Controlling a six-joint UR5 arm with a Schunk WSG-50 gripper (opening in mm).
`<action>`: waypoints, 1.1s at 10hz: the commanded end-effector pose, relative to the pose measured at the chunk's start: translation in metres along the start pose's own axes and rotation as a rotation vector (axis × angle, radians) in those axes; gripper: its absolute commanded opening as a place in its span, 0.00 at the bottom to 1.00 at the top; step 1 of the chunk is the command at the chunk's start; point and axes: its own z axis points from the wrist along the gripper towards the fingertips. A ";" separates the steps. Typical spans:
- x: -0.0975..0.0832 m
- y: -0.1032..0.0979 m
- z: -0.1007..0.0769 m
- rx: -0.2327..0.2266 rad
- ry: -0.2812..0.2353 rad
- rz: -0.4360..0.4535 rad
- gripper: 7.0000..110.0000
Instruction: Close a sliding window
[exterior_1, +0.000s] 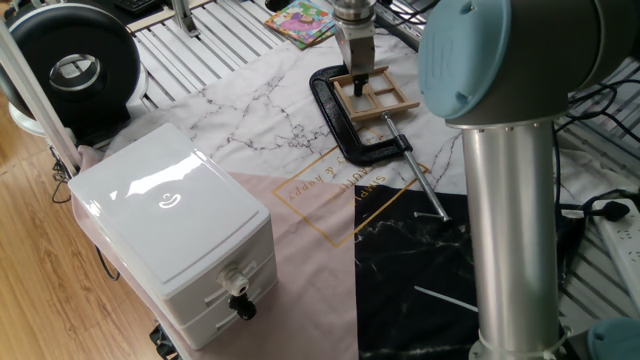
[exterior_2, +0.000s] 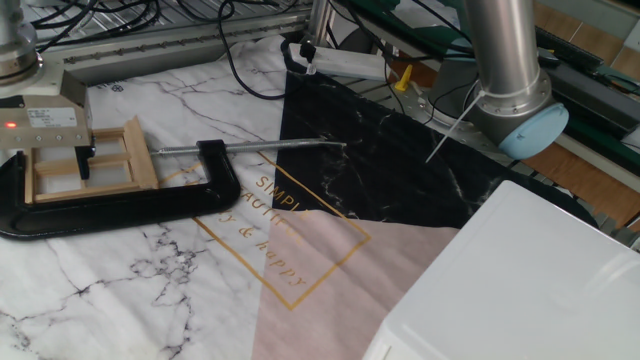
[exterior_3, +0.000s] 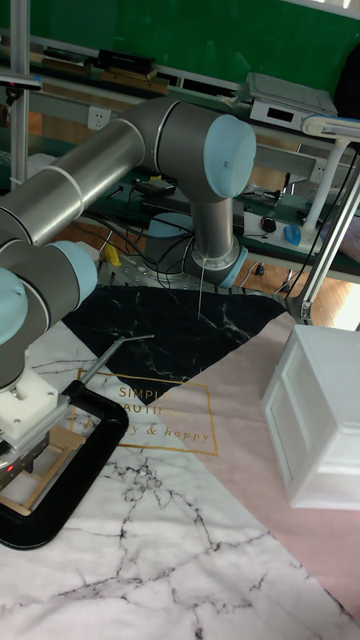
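Observation:
The sliding window is a small light-wood frame with thin bars, lying flat inside the jaws of a black C-clamp. It also shows at the left edge of the other fixed view, sliding window, and low left in the tall view, sliding window. My gripper points straight down into the frame. One dark finger stands between the bars of a pane. The white gripper body hides the other finger, so the jaw gap does not show.
The clamp's silver screw rod runs right across the marble-print mat. A white drawer box stands at the front left and a black round fan behind it. A colourful picture card lies beyond the clamp. The arm's thick column stands at the right.

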 end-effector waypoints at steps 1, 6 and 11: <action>-0.001 -0.006 -0.001 0.023 -0.009 0.002 0.97; -0.002 -0.035 -0.006 0.139 0.001 -0.009 0.79; -0.006 -0.059 -0.020 0.250 0.001 -0.037 0.79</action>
